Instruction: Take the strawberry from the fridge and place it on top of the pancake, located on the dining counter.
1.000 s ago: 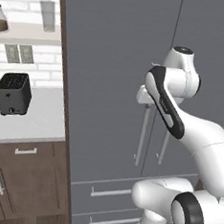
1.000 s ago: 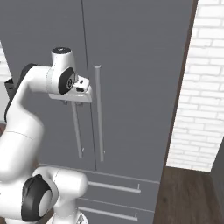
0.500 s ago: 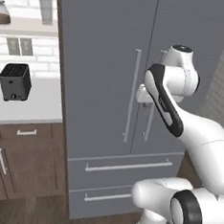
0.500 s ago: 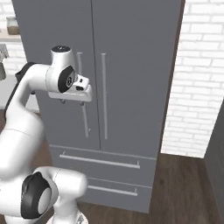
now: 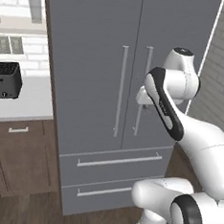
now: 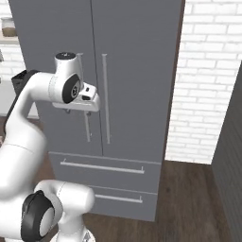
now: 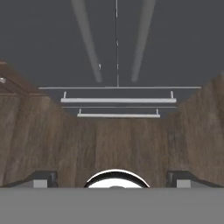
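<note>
Left base view has the fridge (image 5: 102, 84) standing tall and grey dead centre, both upper doors shut, two long silver bar handles (image 5: 120, 90) side by side along the middle seam, and two drawers (image 5: 114, 160) stacked underneath, also shut. The arm rises from about 5 o'clock and bends back up so the hand sits right in front of the right door handle, around 3 o'clock of the seam. The pincer (image 5: 142, 96) itself is mostly tucked behind the forearm here, so I can't tell from this side how wide it's open.

Over at 9 o'clock there's a black toaster (image 5: 6, 79) on a white surface (image 5: 23, 104), with brown wood cabinets (image 5: 18, 158) below it.

In the right base view the hand hangs in front of the left door handle (image 6: 85, 101), pincer (image 6: 77, 112) pointing down, just small finger stubs showing under the white hand. A white brick wall (image 6: 208, 80) sits at 3 o'clock and dark wood floor (image 6: 189, 203) at 5 o'clock.

The hand view looks down the fridge front: the handles at 12 o'clock, the drawer pulls (image 7: 118, 100) mid-frame, wood floor below. The two dark fingertips (image 7: 41, 178) sit far apart near the bottom corners, so the pincer is wide open with nothing between them. The fridge is near, straight ahead of the hand, not touched as far as I can see.
</note>
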You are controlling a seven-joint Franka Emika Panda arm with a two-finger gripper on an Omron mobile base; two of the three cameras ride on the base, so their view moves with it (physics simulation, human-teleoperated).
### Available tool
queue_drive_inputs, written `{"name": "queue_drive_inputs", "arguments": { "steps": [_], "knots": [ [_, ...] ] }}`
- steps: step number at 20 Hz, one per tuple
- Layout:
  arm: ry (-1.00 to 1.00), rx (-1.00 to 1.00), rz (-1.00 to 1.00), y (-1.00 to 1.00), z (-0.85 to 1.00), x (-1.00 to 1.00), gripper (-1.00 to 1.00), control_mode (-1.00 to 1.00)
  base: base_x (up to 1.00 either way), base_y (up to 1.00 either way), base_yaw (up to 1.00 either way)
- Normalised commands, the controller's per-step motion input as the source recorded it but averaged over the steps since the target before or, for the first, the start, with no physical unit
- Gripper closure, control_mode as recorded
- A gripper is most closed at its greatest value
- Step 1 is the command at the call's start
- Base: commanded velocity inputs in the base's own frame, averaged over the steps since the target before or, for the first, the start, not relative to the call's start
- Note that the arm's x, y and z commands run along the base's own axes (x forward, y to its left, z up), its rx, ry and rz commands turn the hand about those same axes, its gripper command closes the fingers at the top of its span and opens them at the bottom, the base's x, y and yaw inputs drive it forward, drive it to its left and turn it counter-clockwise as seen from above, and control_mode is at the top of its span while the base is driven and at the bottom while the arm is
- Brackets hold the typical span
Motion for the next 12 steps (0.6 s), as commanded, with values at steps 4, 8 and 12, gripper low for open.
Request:
{"name": "queue_drive_inputs", "arguments": {
  "steps": [4,8,12],
  "knots": [
    [0.0,0.0,0.05,-0.1,-0.03,0.52,-1.0,-1.0,0.0,0.0,0.0],
    [-0.07,0.01,0.06,-0.36,-0.21,0.86,-1.0,-1.0,0.0,0.0,0.0],
    [-0.34,0.0,0.04,-0.18,-0.01,1.0,-1.0,-1.0,0.0,0.0,0.0]
  ]
}}
